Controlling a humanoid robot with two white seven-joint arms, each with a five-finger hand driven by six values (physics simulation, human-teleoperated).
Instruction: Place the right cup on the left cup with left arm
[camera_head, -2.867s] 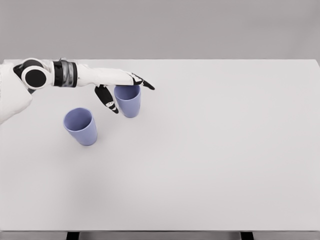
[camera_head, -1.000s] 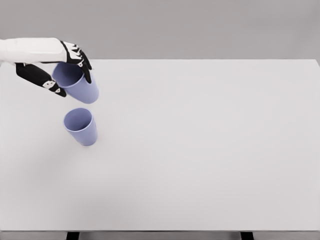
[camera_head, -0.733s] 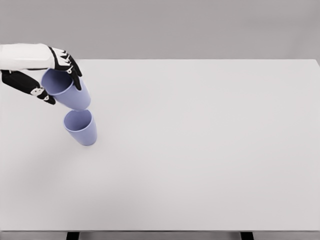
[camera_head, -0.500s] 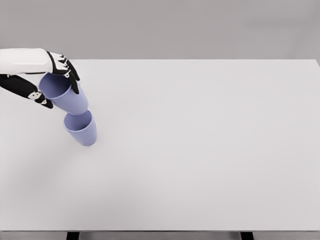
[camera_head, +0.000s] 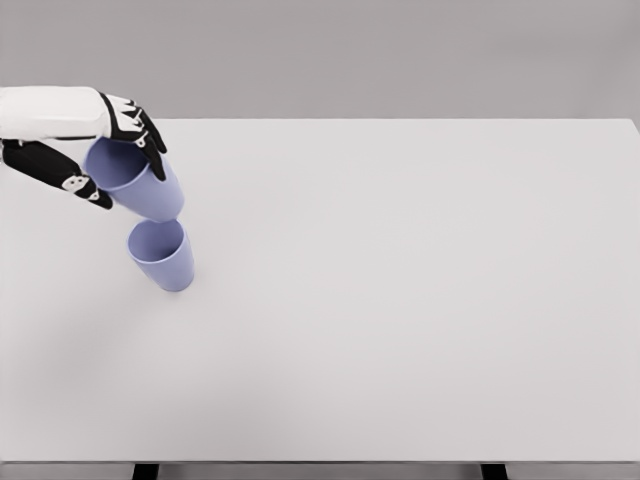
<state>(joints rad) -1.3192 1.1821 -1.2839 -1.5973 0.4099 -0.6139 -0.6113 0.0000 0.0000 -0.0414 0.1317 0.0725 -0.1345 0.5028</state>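
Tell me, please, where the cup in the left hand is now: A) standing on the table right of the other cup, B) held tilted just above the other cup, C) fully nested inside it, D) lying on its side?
B: the left hand grips the held cup, tilted, just above the standing cup.

The left hand grips a lilac cup near its rim, tilted, above the white table. Its base sits just over the mouth of a second lilac cup standing upright on the table.
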